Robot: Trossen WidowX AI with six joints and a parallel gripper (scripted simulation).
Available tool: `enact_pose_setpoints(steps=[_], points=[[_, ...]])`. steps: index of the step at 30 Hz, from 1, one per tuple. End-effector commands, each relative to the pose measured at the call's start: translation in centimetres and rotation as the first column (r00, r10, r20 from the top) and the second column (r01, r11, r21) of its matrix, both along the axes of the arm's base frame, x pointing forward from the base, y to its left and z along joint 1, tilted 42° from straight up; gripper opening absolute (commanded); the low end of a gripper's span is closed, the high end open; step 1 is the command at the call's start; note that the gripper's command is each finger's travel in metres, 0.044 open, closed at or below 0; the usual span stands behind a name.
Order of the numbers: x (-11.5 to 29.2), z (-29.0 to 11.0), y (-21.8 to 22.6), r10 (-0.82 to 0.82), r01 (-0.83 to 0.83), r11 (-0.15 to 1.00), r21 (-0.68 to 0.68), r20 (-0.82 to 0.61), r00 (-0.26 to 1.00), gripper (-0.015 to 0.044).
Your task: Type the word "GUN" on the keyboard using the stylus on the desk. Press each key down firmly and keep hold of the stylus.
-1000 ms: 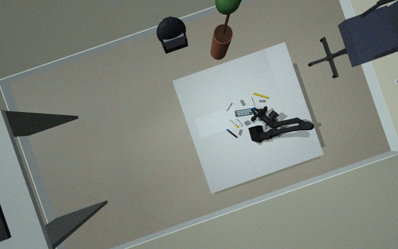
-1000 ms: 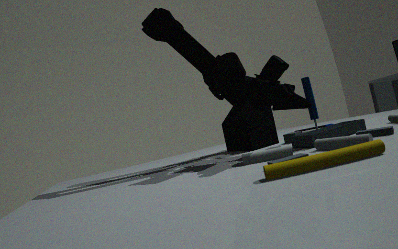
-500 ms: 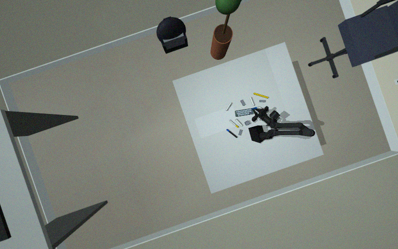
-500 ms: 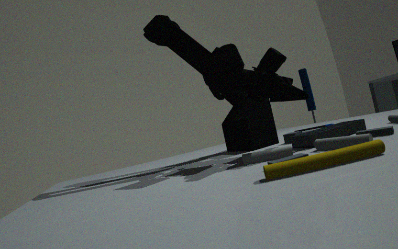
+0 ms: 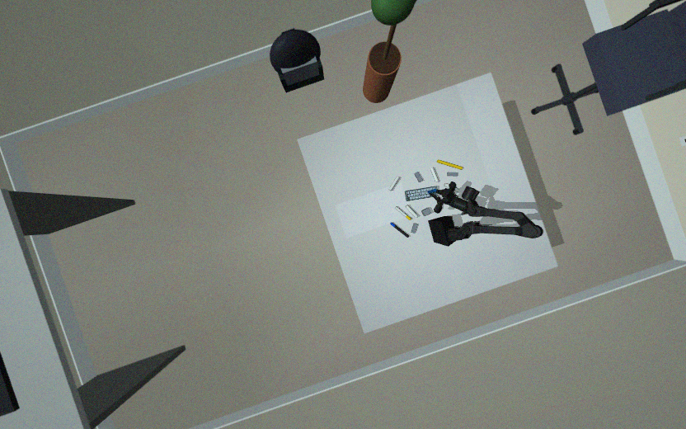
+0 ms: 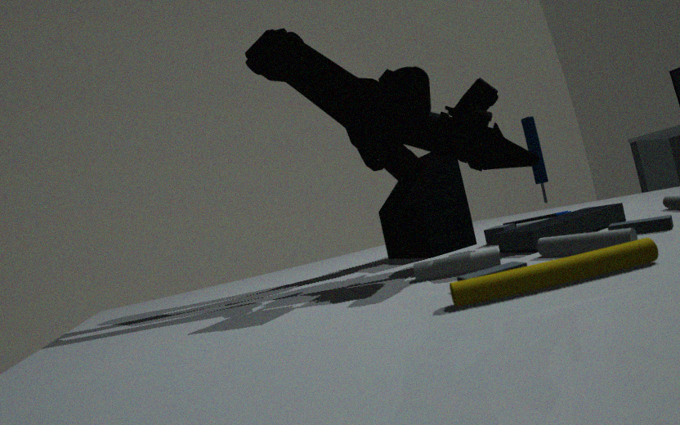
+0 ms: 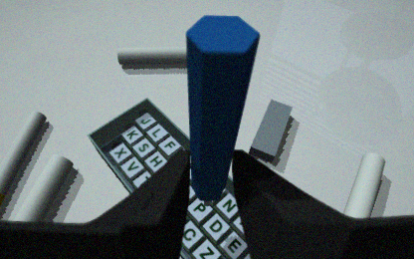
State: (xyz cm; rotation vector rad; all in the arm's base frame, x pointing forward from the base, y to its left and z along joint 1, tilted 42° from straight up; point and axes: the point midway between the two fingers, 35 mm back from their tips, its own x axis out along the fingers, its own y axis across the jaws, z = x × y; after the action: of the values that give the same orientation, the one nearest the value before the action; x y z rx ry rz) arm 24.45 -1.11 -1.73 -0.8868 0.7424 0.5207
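Observation:
The keyboard [image 5: 415, 194] [image 6: 596, 215] [image 7: 121, 124] lies on the white desk [image 5: 388, 288]. My gripper [image 5: 434, 194] [image 6: 537, 160] [image 7: 211, 158] is shut on the blue stylus [image 6: 529, 131] [image 7: 218, 95] by its handle. The stylus stands nearly upright, its thin metal tip clear above the keyboard in the exterior view. In the wrist view the handle's lower end overlaps the keys near P [image 7: 199, 208] and N [image 7: 230, 204]; D [image 7: 216, 226], E, C and Z show below. The handle hides the tip there. I cannot see the G and U keys; the fingers cover part of the keyboard.
A grey block [image 5: 418, 176] [image 7: 272, 127] and white cylinders [image 5: 395, 183] [image 7: 151, 56] lie beyond the keyboard. A yellow rod [image 5: 449, 164] [image 6: 554, 272] lies farther to the side. A yellow-ended white rod [image 5: 402, 212] [image 7: 19, 154] and a blue-ended black pen [image 5: 399, 229] lie on the other side.

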Motion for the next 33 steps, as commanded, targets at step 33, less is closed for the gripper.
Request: enact_pose_setpoints(steps=[33], points=[[-1.1, -1.4, 0.9, 0.166, -0.166, 0.986, 0.012, -0.121, 0.979, 0.0000]])
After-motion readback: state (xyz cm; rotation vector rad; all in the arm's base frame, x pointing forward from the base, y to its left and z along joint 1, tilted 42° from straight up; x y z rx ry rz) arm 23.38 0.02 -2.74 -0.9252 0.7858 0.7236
